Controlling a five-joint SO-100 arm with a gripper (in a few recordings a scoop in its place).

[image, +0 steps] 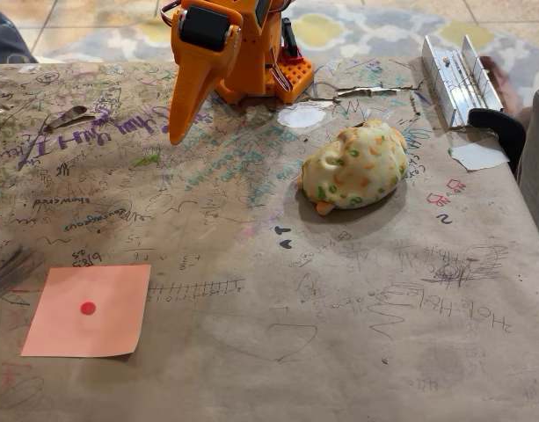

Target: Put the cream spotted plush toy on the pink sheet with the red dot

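Foreground: the pink sheet with the red dot (86, 310) lies flat in the lower left of the frame, bare, on a scribbled brown worktop (339, 334).
Toy: the cream spotted plush toy (357, 167) rests on its side right of centre, well apart from the sheet, its long axis running from lower left to upper right.
Fingers: the orange gripper (178, 123) hangs at upper centre-left, tip pointing down, holding nothing; the fingers appear pressed together, though this angle leaves it uncertain.
Key relation: the toy lies to the right of the fingers and slightly lower in the frame, with clear worktop between.
Surroundings: a white metal rail (454, 75) sits at upper right, and white paper scraps (302, 117) lie near the arm's base and at the right edge.
Obstacles: nothing seems to block the path from toy to sheet.
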